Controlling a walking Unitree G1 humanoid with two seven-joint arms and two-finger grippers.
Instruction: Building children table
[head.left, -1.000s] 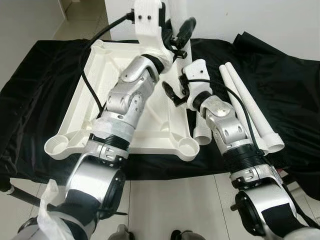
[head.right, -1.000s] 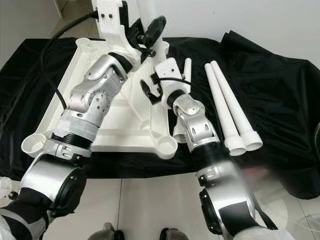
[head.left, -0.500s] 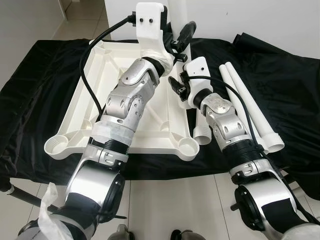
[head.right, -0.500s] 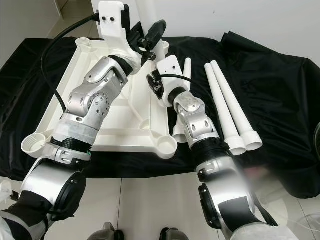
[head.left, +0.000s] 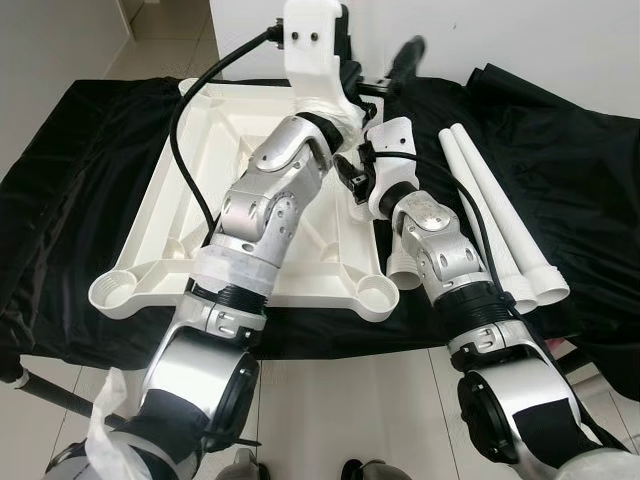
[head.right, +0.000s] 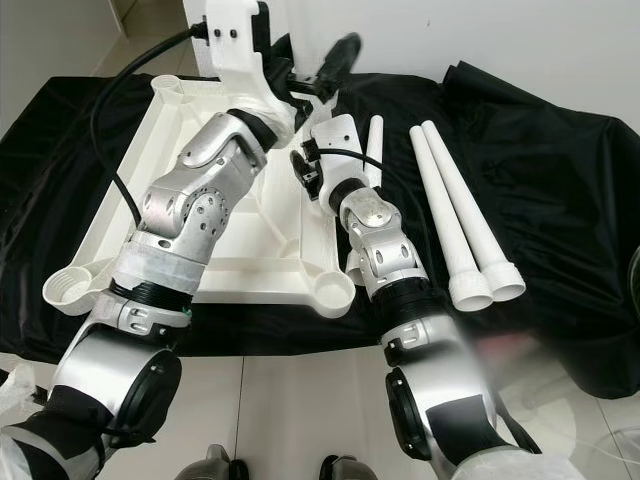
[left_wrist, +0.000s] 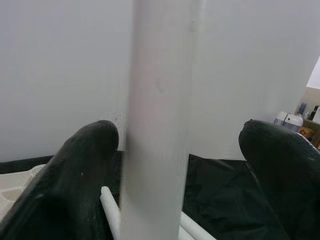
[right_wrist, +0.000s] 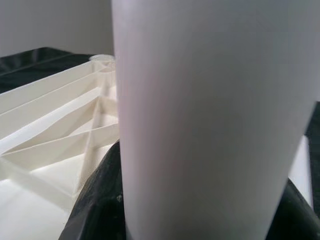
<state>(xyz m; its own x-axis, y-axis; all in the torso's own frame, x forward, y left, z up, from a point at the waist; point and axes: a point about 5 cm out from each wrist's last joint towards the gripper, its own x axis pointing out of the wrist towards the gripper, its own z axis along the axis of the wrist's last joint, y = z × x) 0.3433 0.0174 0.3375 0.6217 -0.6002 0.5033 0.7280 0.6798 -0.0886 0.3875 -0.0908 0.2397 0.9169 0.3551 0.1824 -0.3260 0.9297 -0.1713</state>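
Observation:
An upturned white tabletop (head.left: 185, 160) lies on black cloth. One white table leg (left_wrist: 160, 125) is held upright over its right edge. My left gripper (head.left: 385, 62) is open high on that leg. The leg sits between its fingers, against one finger (left_wrist: 85, 165) and apart from the other. My right gripper (head.left: 352, 175) is lower down, shut on the same leg (right_wrist: 210, 125), whose tube presses close between its black fingers (right_wrist: 95, 200). Behind the tube I see the tabletop's ribs (right_wrist: 55, 125).
Two more white legs (head.left: 495, 210) lie side by side on the cloth to the right. A third leg (head.right: 372, 140) lies beside the tabletop, running under my right forearm. The black cloth (head.left: 580, 170) ends at a tiled floor in front and a white wall behind.
My left gripper has shifted to the right and a little farther off, and its outer finger now stands away from the leg. My right gripper has moved slightly forward.

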